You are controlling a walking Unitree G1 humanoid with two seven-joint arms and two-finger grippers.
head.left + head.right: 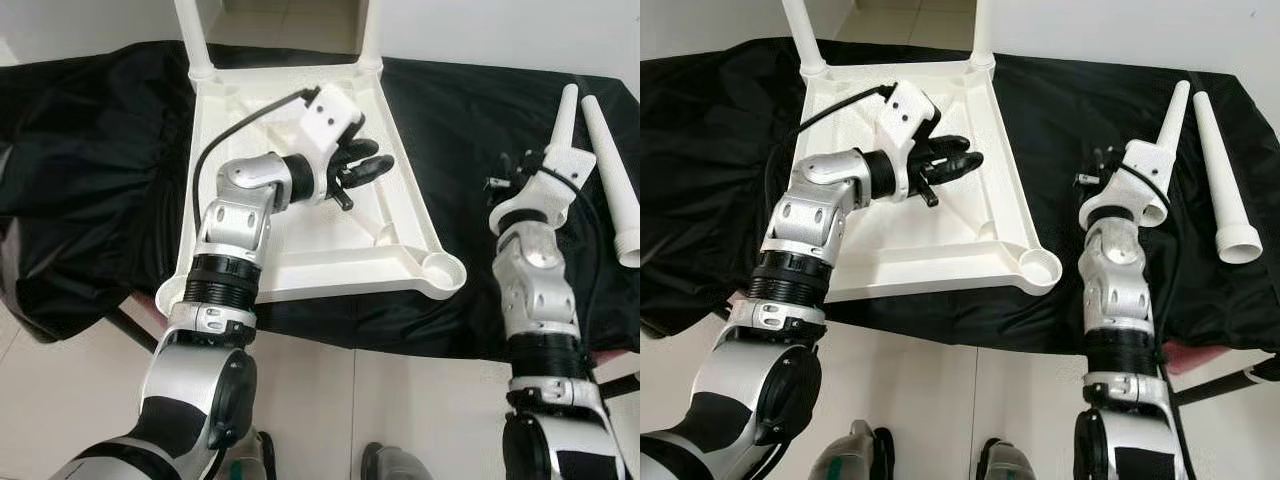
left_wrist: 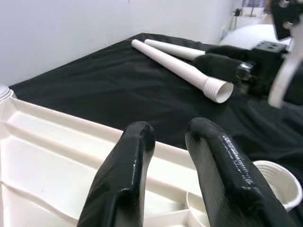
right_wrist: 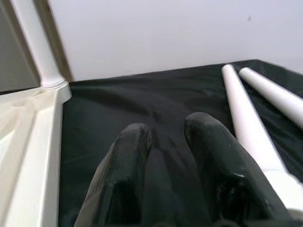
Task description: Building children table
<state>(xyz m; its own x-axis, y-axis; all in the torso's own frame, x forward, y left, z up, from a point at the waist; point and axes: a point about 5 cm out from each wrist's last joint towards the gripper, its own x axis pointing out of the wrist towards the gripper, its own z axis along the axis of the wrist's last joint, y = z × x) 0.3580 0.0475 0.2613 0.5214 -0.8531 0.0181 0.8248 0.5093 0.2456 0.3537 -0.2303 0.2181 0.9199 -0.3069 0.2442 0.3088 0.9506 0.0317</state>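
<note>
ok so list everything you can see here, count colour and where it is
table top: 1, white plastic, upside down on the black cloth, underside ribs facing up
attached table legs: 2, white, standing upright in the far corner sockets
empty leg socket: 1 visible, white, near right corner of the table top
loose table legs: 2, white, tapered, lying side by side on the cloth to the right
black cloth: 1, black, covering the work surface
floor: pale tiles, below the near edge
left gripper: black fingers, narrow gap, over the table top's underside, holding nothing
right gripper: black fingers, over the cloth beside the loose legs, holding nothing
</note>
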